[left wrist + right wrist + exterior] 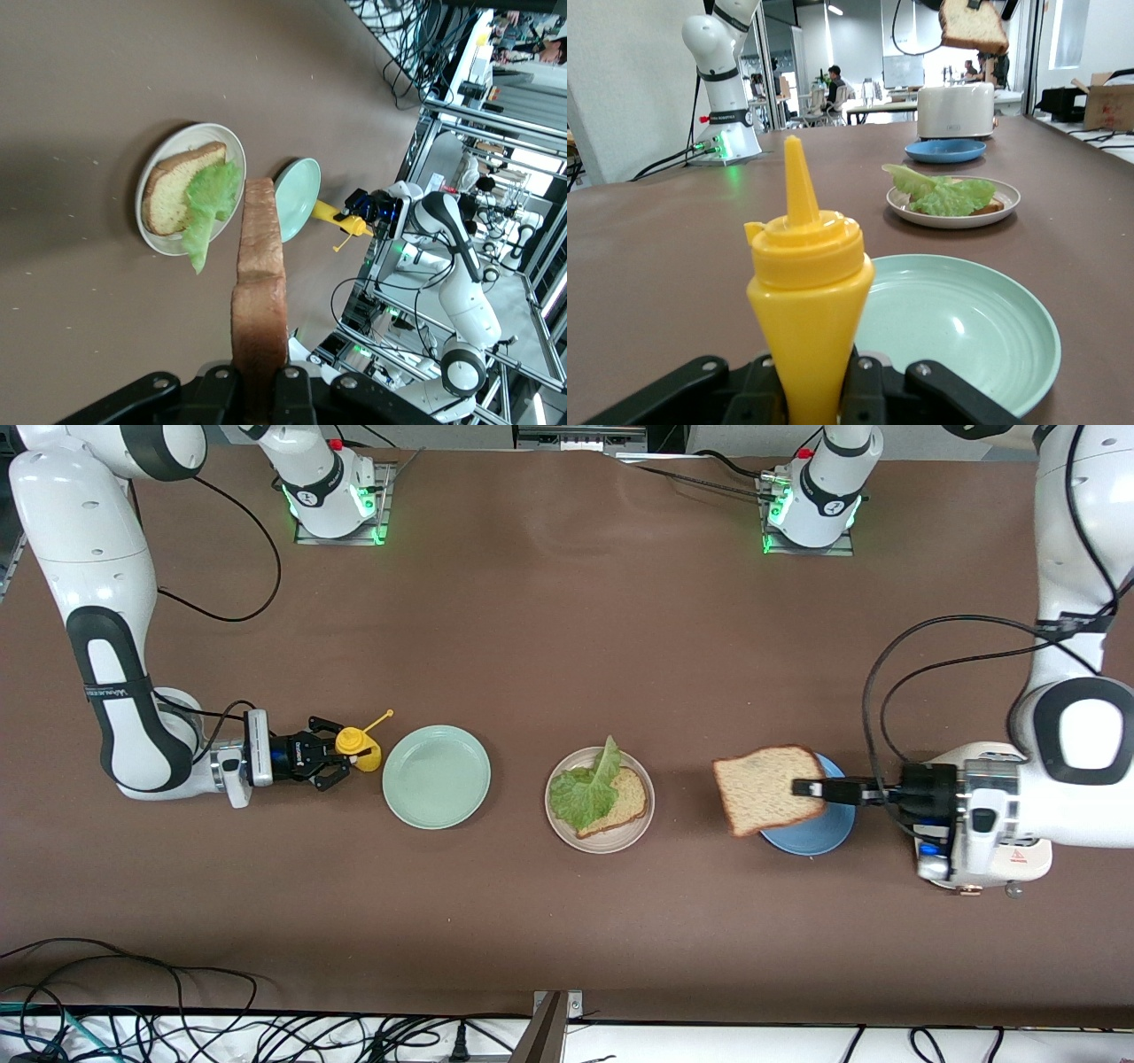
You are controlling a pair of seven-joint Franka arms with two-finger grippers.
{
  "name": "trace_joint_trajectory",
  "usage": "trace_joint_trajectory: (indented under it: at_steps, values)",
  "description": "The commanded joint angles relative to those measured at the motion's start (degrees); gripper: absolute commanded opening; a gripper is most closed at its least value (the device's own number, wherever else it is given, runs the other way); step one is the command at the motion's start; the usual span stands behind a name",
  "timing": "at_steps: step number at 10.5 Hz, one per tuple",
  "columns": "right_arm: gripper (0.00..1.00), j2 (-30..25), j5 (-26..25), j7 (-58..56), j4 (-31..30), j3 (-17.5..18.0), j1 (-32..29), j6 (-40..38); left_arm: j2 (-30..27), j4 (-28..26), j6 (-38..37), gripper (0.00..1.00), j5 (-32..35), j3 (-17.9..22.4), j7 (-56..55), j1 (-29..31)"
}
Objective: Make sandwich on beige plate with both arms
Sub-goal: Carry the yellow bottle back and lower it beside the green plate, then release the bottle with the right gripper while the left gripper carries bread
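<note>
Now the left end effector [811,787], clamped on the top bread slice [767,789] at right of center above the blue plate [819,831], should carry it level over the lettuce [586,787] on the beige plate [599,841] at center, while the right end effector [341,760] at left waits gripping the yellow bottle [358,747].

Bare brown table [567,620] lay open between the plates and the arm bases. The mint-green plate [436,777], beige plate [600,800] and blue plate [819,834] stood in one row with narrow gaps between them.

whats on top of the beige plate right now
On the round beige plate lies one brown bread slice, with a ruffled green lettuce leaf over part of it. Anything under the leaf is hidden.
</note>
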Motion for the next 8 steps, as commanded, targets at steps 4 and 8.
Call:
trace_joint_trajectory:
  at_steps: [4,8]
  values:
    - [1.0,0.9,1.5,-0.6,-0.1,0.7,-1.5,-2.0,1.0,-2.2,6.4,0.0,-4.7,0.1,0.0,-5.1]
    - [1.0,0.1,-0.3,-0.1,0.4,-4.8,-1.3,-4.0,1.0,-6.9,16.9,0.0,-8.3,0.1,1.7,-9.5]
